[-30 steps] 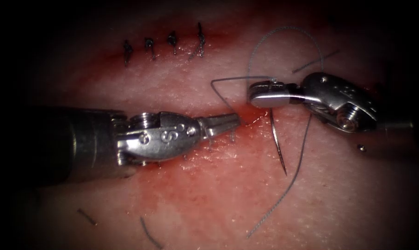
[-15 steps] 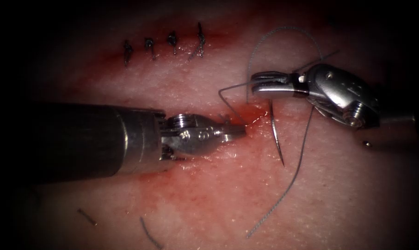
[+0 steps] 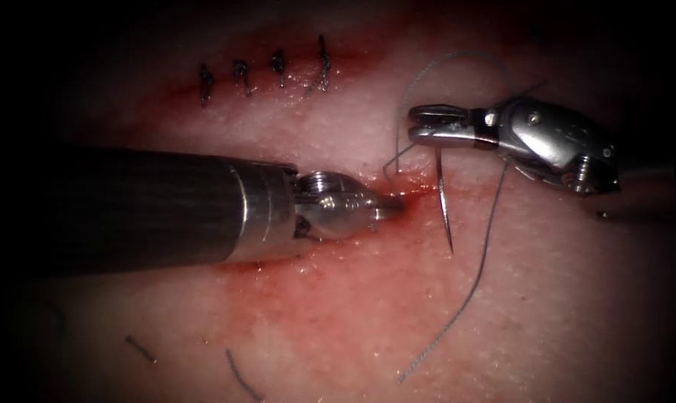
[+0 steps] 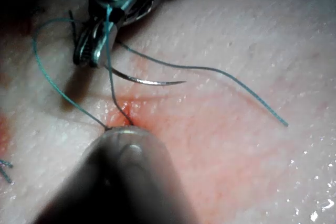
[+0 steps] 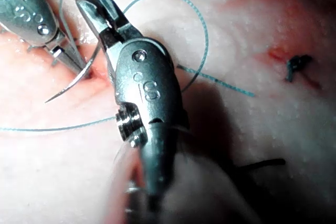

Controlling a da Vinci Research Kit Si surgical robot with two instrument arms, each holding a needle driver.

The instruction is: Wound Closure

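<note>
My right tool comes in from the right, jaws shut on the curved needle near its thread end. The needle hangs free of the tissue, tip pointing down the picture, just right of my left tool's tip. My left tool lies flat with its jaws shut and their tips pressed on the red, wet cut. Two strands of thread meet the tissue right at the left tool; whether it pinches them is hidden. The right tool holds the needle beside the left tool.
Several dark finished stitches sit in a row at the upper left. A long free tail of thread runs down the right side. Cut thread ends lie near the lower edge. Red fluid spreads below the left tool.
My left tool has slid to the right and rolled, its tips staying at the cut. The right tool has lifted with the needle. The thread loop between them has shrunk.
</note>
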